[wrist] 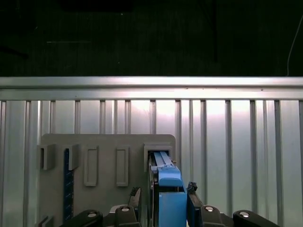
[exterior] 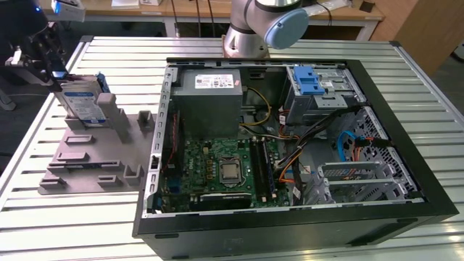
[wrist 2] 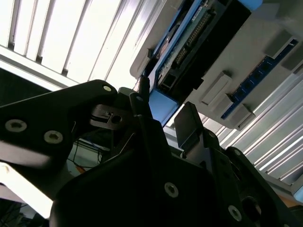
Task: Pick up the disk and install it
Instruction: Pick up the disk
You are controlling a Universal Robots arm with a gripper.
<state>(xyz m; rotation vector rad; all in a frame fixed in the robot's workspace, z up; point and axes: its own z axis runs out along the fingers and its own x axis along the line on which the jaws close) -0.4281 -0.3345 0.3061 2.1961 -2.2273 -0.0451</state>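
Note:
The disk (exterior: 78, 104), silver-gray with a blue-and-white label, stands upright on edge in a slot of the gray fixture (exterior: 94, 157) at the exterior view's left. My gripper (exterior: 55, 75) hangs at the disk's upper far corner. In the first wrist view the disk's blue rail (wrist: 168, 189) runs edge-on between the two fingertips (wrist: 135, 191) of the gripper (wrist: 163, 190). One fingertip lies against the rail; a small gap shows at the other, so the gripper is open around the disk. The second wrist view shows the disk's connector edge (wrist 2: 189, 47) just beyond a finger (wrist 2: 142, 94).
An open black computer case (exterior: 406, 179) lies to the exterior view's right of the fixture. It holds a gray power supply (exterior: 210, 95), a motherboard (exterior: 217, 168) and a metal drive cage with a blue latch (exterior: 312, 81). The arm's base (exterior: 246, 38) stands behind the case on a slatted metal table (exterior: 43, 217).

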